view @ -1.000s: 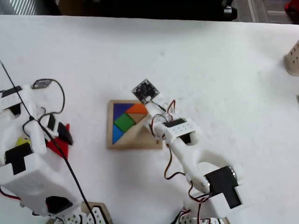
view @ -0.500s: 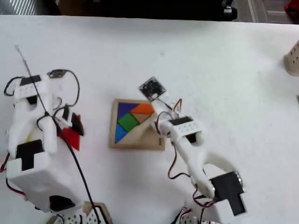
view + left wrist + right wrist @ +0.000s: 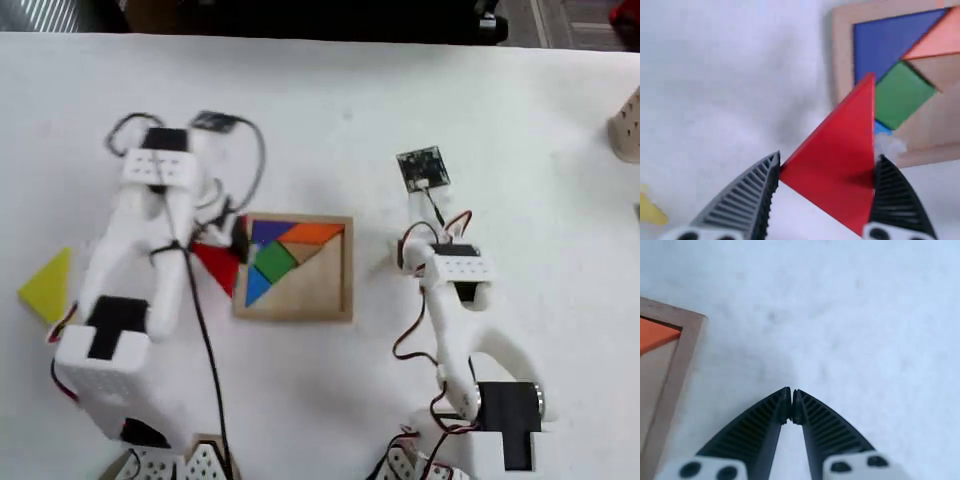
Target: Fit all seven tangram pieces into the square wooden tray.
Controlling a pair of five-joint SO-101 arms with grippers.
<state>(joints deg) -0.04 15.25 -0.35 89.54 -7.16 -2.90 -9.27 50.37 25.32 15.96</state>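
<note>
My left claw (image 3: 828, 159) pinches the red triangle (image 3: 840, 170) at the wooden tray's (image 3: 295, 308) left rim (blue, green, orange pieces already inside). My right claw (image 3: 791, 394) is pressed together above the table, right of the tray.

The tray (image 3: 290, 312) is pale bare wood, matt. The red triangle (image 3: 840, 165) at its rim looks smooth, with a faint sheen. The table (image 3: 450, 100) around the tray is white, matt and slightly fuzzy, like cloth. The left gripper (image 3: 829, 159) has ribbed matt plastic fingers (image 3: 747, 200).
</note>
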